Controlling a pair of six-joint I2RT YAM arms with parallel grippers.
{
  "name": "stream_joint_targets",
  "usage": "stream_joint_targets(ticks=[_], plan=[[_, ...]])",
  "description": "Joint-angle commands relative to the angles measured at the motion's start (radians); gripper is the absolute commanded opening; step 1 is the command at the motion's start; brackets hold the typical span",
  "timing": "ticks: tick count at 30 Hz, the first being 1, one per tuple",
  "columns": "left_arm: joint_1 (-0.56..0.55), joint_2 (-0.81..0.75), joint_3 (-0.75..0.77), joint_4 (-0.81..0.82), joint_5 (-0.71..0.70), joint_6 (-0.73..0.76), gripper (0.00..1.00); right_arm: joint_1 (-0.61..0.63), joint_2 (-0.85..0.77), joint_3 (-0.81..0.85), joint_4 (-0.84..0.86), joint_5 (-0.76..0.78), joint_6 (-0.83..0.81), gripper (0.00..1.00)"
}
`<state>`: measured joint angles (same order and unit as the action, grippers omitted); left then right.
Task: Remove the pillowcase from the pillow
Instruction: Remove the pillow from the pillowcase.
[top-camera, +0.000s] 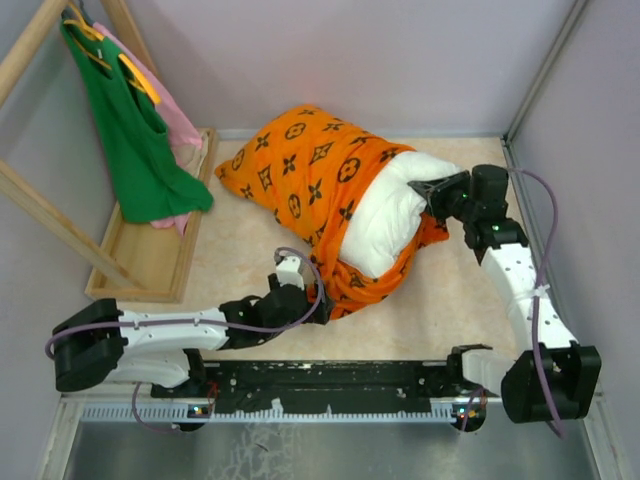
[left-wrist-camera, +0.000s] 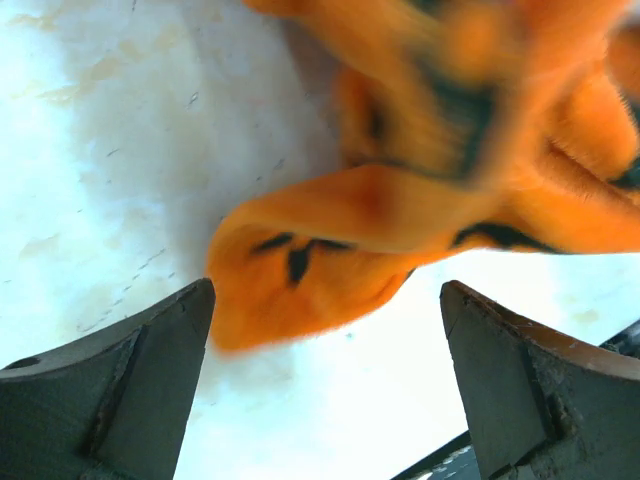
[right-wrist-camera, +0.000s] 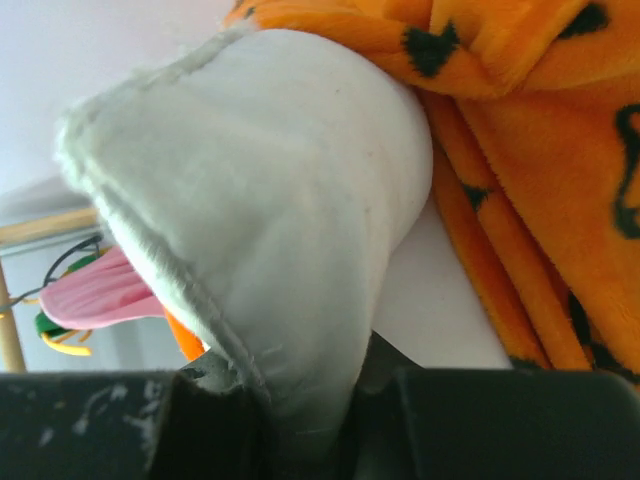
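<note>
Top external view: found the pillowcase (top-camera: 300, 175) lying diagonally across the middle of the table (top-camera: 450, 300), covering the far-left part of the pillow (top-camera: 392, 215) and bunched in folds along its near side. Noted the bare white end of the pillow protruding to the right, out of the opening. Located the right gripper (top-camera: 432, 190) at that bare end. Verified in the right wrist view: pinched tight on a seamed corner of the pillow, with orange fabric just beside and behind it. Located the left gripper (top-camera: 318, 297) low over the table at the near bunched edge of the pillowcase. Verified in the left wrist view: jaws spread wide apart, with a blurred fold of orange fabric lying between and just beyond them, nothing clamped. Could not determine whether that fold touched either finger. Recorded a green tank top (top-camera: 135, 150) and a pink garment (top-camera: 182, 125) hanging from a wooden rack (top-camera: 40, 210) at far left, above a wooden tray (top-camera: 150, 262), near the far-left corner of the pillowcase.
</note>
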<state>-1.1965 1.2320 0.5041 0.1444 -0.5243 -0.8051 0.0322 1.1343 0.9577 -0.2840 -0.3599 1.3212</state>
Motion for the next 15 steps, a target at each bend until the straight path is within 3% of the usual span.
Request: stream_joint_targets(ticks=[1,5,8,11,15], plan=[[0.008,-0.012,0.003,0.003,0.042,0.243,1.00,0.129,-0.087,0.122,0.146,0.283,-0.063,0.00],[0.010,0.071,0.135,0.068,0.015,0.356,1.00,0.213,-0.081,0.118,0.157,0.339,-0.071,0.00],[0.008,0.099,0.199,0.092,0.074,0.393,1.00,0.235,-0.081,0.127,0.153,0.359,-0.086,0.00],[0.008,0.027,0.181,0.217,0.216,0.469,0.99,0.236,-0.094,0.128,0.140,0.388,-0.101,0.00],[0.004,-0.101,0.168,0.176,0.221,0.473,0.98,0.236,-0.105,0.111,0.147,0.418,-0.120,0.00]])
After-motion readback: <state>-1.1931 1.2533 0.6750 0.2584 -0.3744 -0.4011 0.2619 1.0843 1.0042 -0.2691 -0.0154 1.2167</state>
